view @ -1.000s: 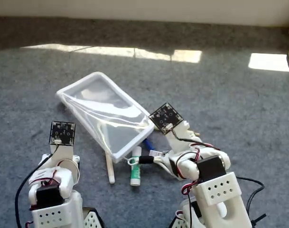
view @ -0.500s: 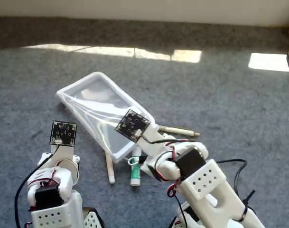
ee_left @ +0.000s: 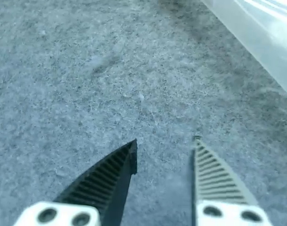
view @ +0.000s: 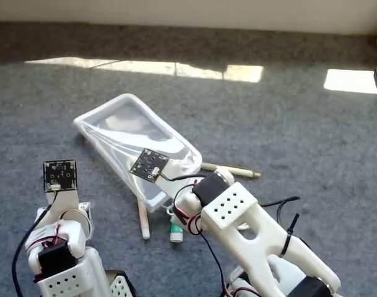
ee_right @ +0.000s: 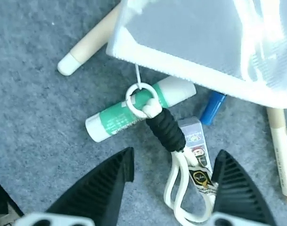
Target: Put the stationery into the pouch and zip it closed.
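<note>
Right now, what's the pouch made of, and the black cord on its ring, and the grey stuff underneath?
The pouch looks like soft see-through plastic, glossy, with glare streaks and a white edge. The black cord seems braided string, matte and bumpy. The grey surface looks like carpet or felt, fuzzy and dull.

Frosted white on the pouch (view: 123,127), green-and-white on the glue stick (ee_right: 134,110), cream on the pen (ee_right: 89,44), blue on the marker (ee_right: 211,107), black on the knotted cord (ee_right: 166,132), speckled grey across the carpet (view: 287,111).
</note>
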Motion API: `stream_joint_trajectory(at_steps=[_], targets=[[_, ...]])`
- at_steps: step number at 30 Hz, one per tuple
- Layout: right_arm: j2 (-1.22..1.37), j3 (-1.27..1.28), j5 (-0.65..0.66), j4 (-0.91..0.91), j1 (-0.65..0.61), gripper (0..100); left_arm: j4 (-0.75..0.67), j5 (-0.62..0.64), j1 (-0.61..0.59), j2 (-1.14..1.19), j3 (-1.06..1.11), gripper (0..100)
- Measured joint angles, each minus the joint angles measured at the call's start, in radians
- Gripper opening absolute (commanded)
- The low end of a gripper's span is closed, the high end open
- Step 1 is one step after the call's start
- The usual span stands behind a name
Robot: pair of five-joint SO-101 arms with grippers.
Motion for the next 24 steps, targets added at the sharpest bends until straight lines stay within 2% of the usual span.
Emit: stream_joint_trajectory(at_steps=[6,16,24], targets=[[0.066,0.0,0.035,-0.086,0.0,26.3,0.0,0.044,-0.002,0.0,0.0,32],[0.201,0.0,0.038,-0.153,-0.003,26.3,0.0,0.044,-0.002,0.0,0.0,32],[0.236,0.0,0.109,-0.164,-0.003,26.2,0.0,0.044,-0.002,-0.003,0.011,32]])
